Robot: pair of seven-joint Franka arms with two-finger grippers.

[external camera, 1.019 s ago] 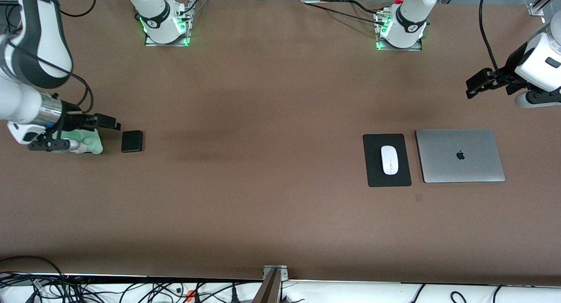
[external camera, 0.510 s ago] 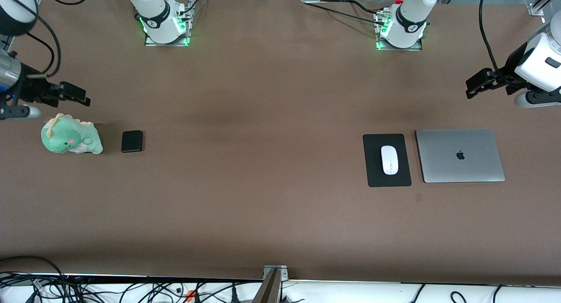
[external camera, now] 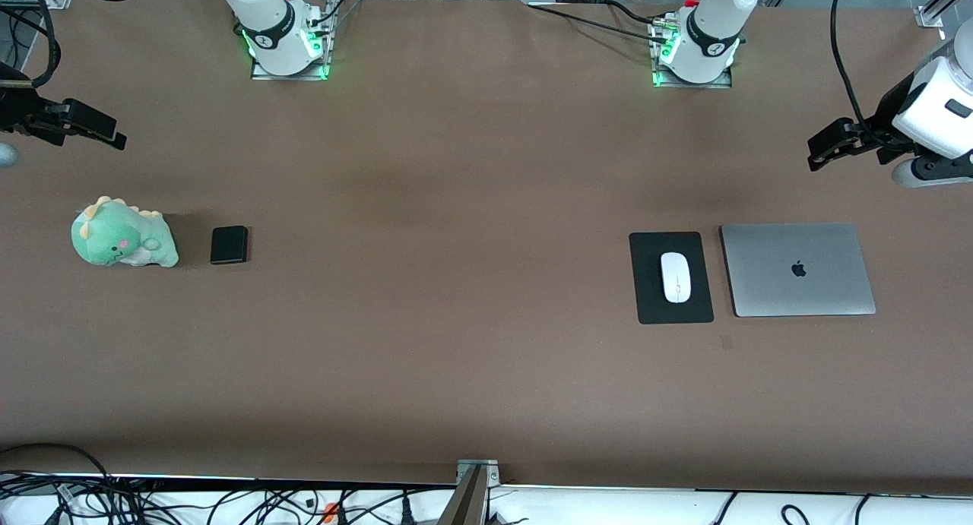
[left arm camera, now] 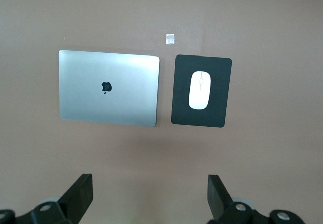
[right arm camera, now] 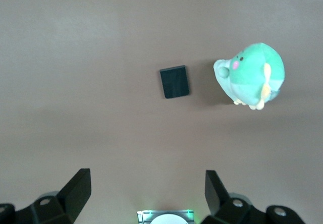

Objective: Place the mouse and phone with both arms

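Now mouse [external camera: 676,276] on pad [external camera: 671,312], left gripper [external camera: 825,147] raised apart, fingers spread

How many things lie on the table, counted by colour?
Black: 2, the phone and the mouse pad
White: 1, the mouse
Silver: 1, the closed laptop
Green: 1, the plush toy
Total: 5

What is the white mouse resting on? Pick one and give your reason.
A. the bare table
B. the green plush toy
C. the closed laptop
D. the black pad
D: the mouse lies flat on the black pad, which sits beside the closed laptop; the left wrist view shows the same.
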